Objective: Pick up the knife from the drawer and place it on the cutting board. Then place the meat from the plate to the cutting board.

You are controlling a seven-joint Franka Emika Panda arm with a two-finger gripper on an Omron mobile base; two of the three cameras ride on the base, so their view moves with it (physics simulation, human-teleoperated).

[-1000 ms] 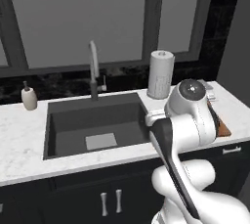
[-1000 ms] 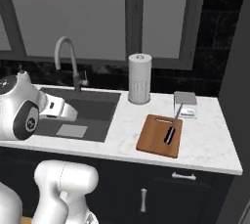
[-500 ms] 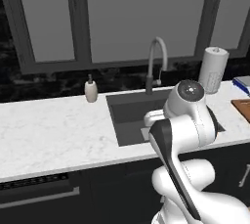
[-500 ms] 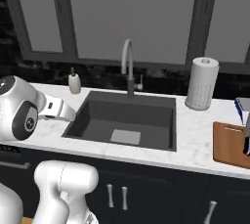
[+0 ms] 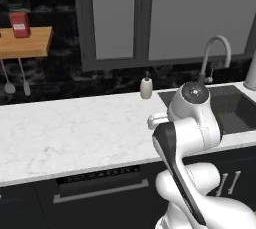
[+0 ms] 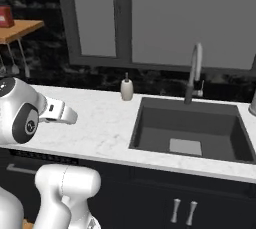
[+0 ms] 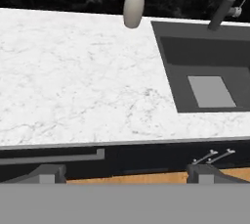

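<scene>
The fingers [image 7: 49,173] are standing wide apart, their two dark tips rising at the bottom of the hand view in front of the white marble worktop [image 7: 73,81]. Below its front edge a black cabinet front is showing a slim silver bar handle [image 7: 53,157]. A cream soap dispenser [image 7: 133,7] is standing at the back of the worktop, just beside the dark sink [image 7: 210,71], where the faucet [image 7: 225,4] is rising. A wooden shelf [image 5: 25,42] is carrying a red box [image 5: 20,24].
</scene>
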